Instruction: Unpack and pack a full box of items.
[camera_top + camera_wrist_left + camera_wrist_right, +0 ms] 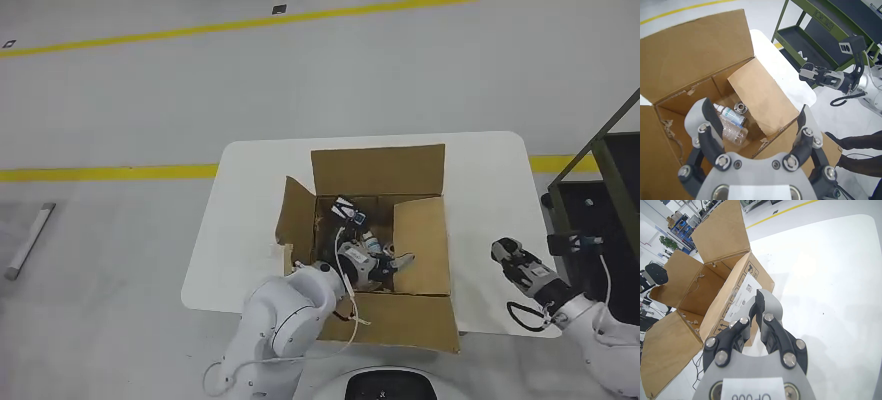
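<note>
Now | L pincer [755, 106] wide, above box [696, 47] | R pincer [758, 295] closed, over table [829, 275] by box

One box [696, 56], two bottles [728, 113], one metal flange [740, 108].

White surface [480, 170] sitting across a yellow floor line [100, 172] — green metal cart [829, 23] standing near one end, grey bar [28, 240] lying well apart.

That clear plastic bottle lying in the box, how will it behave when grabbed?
The clear plastic bottle looks empty, so probably light. Its thin ribbed wall may dent when squeezed. Lying on its side, it could roll.
</note>
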{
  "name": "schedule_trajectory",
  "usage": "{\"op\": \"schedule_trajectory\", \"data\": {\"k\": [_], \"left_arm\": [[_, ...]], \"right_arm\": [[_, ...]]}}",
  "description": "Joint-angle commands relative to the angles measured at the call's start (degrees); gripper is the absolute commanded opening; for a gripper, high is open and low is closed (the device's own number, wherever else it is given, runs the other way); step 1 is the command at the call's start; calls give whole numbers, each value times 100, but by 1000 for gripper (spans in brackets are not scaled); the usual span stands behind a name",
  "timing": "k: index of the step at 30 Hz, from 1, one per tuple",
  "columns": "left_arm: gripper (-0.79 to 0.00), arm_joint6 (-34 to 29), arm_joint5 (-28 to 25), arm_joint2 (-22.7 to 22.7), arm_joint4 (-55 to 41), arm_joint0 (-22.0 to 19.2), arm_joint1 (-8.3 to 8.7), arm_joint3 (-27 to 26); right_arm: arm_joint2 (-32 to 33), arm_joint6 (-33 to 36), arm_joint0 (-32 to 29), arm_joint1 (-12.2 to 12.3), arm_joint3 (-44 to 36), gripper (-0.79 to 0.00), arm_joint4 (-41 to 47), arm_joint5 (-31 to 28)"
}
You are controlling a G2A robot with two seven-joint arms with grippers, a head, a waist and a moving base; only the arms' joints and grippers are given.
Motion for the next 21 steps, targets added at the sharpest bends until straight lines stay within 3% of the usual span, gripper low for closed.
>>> {"op": "schedule_trajectory", "data": {"k": [1,5,11,14,21], "left_arm": [[0,33,9,1,-17,15,0,8],[0,383,225,77,-638,69,-33,207],[0,1030,1271,323,-2235,-195,-210,1081],[0,965,1615,423,-2649,-347,-258,1583],[0,1020,2025,330,-3158,-330,-265,2132]], "right_arm": [[0,-1,0,0,-1,-785,0,-1],[-39,-55,19,-6,-30,-785,-127,-78],[-234,-450,45,-34,59,-785,-1007,-174],[-413,-583,73,-59,172,-785,-1266,-172],[-708,-755,149,-121,349,-785,-1437,-102]]}}
